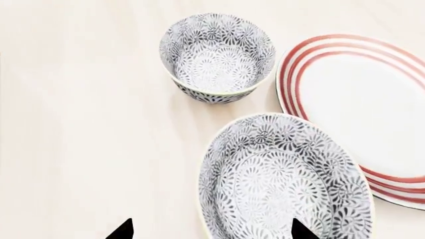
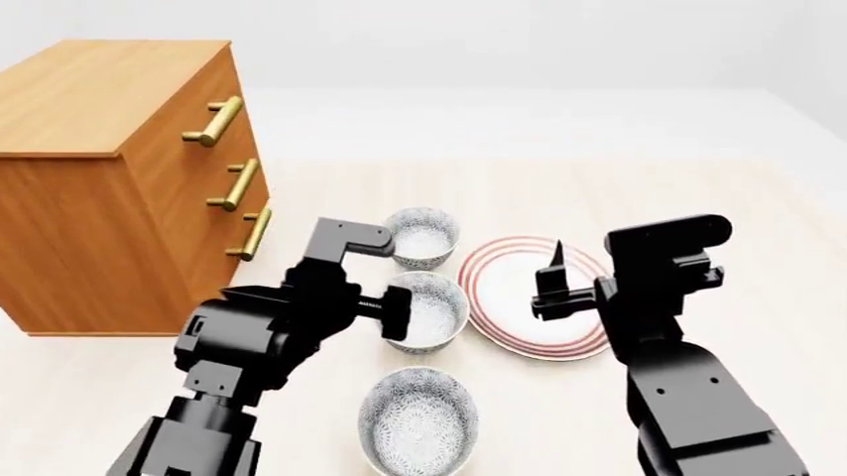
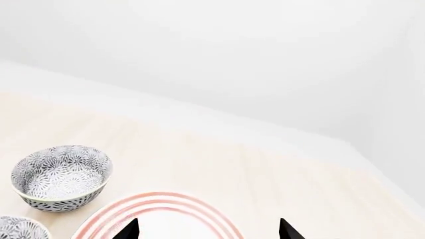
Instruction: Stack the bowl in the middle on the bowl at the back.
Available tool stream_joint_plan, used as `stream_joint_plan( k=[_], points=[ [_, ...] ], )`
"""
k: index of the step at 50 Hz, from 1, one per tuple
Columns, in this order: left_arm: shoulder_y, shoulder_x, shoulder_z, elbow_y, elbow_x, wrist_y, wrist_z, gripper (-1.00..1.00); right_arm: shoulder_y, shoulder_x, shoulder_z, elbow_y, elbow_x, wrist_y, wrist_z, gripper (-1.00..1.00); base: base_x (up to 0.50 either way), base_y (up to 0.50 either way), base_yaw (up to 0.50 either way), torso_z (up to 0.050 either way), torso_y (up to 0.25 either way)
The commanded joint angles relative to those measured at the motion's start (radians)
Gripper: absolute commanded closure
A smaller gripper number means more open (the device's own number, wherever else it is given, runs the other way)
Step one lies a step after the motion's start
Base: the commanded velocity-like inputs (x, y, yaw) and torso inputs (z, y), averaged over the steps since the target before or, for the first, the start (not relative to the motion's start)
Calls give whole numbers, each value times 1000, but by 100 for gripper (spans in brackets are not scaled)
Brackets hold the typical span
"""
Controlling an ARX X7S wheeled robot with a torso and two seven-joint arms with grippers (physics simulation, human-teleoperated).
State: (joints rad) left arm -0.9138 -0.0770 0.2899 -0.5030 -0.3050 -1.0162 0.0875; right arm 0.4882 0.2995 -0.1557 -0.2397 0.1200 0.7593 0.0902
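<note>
Pale wood table point(image 2: 741, 208), oak drawer chest point(image 2: 119, 178), white walls

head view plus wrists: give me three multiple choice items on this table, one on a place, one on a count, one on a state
1. Where is the plate?
A. to the right of the middle bowl
B. on the wooden cabinet
C. under the front bowl

2. How many speckled bowls are there?
A. one
B. three
C. five

3. What is the left end effector doing?
A. shut on the plate
C. resting on the cabinet
B. open, one fingertip over the middle bowl's inside, the other outside its rim

Answers:
1 A, the head view shows the plate beside that bowl.
2 B, back bowl, middle and front.
3 B, the left wrist view shows the tips apart astride the rim.
</note>
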Motion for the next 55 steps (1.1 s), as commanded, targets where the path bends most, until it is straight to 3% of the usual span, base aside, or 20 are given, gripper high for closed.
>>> stream_joint_plan(
  k=[1, 19, 29, 46, 47, 55],
  points=[
    [-44, 26, 19, -175, 1, 76, 22, -100, -10, 13, 5, 14, 5, -15, -5, -100, 0, 0, 0, 0, 0],
    [-142, 68, 66, -496, -5, 239, 50, -100, -14, 15, -2, 54, 6, -40, -3, -100, 0, 0, 0, 0, 0],
    [-183, 74, 154, -626, -94, 315, 36, -100, -2, 18, -7, 99, 8, -63, -10, -100, 0, 0, 0, 0, 0],
    [-226, 77, 544, -778, -495, 436, -9, -100, -27, 3, -24, 99, 2, -74, 11, -100, 0, 0, 0, 0, 0],
    [-227, 77, 566, -781, -517, 442, -11, 100, -26, 2, -25, 103, 1, -76, 12, -100, 0, 0, 0, 0, 0],
    [-236, 76, 683, -794, -638, 488, -16, 100, -44, 15, -16, 81, 11, -70, 9, -100, 0, 0, 0, 0, 0]
  ],
)
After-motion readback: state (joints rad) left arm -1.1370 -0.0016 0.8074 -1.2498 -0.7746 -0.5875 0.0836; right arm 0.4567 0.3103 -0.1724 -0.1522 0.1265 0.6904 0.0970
